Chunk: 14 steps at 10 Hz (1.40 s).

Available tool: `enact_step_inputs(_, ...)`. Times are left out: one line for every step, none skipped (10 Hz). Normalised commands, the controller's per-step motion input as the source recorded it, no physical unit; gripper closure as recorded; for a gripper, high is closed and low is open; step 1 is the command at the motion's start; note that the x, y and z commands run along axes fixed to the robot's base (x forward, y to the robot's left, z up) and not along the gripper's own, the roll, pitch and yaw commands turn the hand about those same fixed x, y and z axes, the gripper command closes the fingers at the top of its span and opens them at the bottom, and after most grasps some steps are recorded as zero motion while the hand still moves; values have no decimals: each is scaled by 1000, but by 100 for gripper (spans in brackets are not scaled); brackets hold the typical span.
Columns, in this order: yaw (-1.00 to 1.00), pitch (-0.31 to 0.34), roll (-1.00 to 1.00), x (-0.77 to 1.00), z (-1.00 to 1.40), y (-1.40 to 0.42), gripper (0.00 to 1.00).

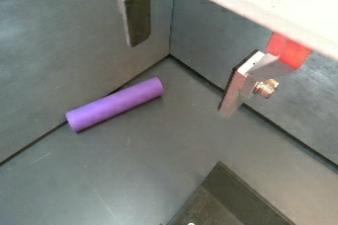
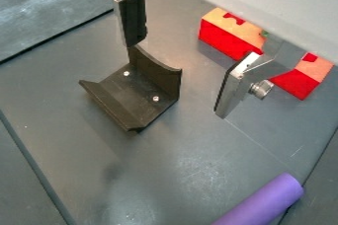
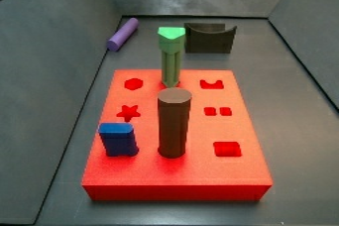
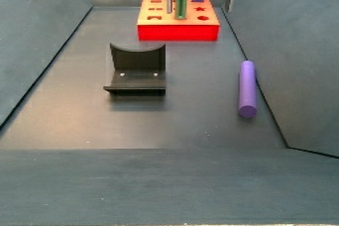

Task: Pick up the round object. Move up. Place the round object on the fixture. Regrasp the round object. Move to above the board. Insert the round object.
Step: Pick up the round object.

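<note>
The slim, smooth purple cylinder peg (image 4: pixel 247 88) lies flat on the dark floor, close to a side wall and beside the fixture (image 4: pixel 137 69). The fixture is a dark grey block with a curved notch in its top. The flat red rectangular board (image 3: pixel 176 136), with shaped cut-outs, lies beyond the fixture. The gripper (image 2: pixel 185 56) hangs above the floor near the fixture, fingers (image 2: pixel 132 22) apart, holding nothing.

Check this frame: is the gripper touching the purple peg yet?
Apart. In a wrist view the gripper hangs open above the floor, bare floor showing between its fingers and the lying purple peg.
</note>
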Motion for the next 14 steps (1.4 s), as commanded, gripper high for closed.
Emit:
enact_step_inputs(-234,-203,-116,-546,-374,134,0)
enact_step_inputs(-526,-20,-173,-611,-857,231,0)
enact_step_inputs(-471,0,-136,-594,-957,320,0)
enact_step_inputs(-303,-1,-137,-397,-957,337,0)
enact_step_inputs(-174,-26,-134,-214,-943,309,0)
enact_step_inputs(-51,-83,-193,0,-791,197,0)
enact_step_inputs(0,-123,-247,71,-651,100,0)
enact_step_inputs(0,-154,-274,100,-574,43,0)
enact_step_inputs(-23,-149,-263,40,-609,46,0)
enact_step_inputs(-191,-63,-167,-114,-863,214,0)
enact_step_inputs(-214,-41,-140,-191,-940,263,0)
enact_step_inputs(-197,-37,-121,-180,-966,283,0)
enact_step_inputs(-214,-40,-104,-231,-1000,280,0)
enact_step_inputs(-217,-49,-103,-223,-1000,274,0)
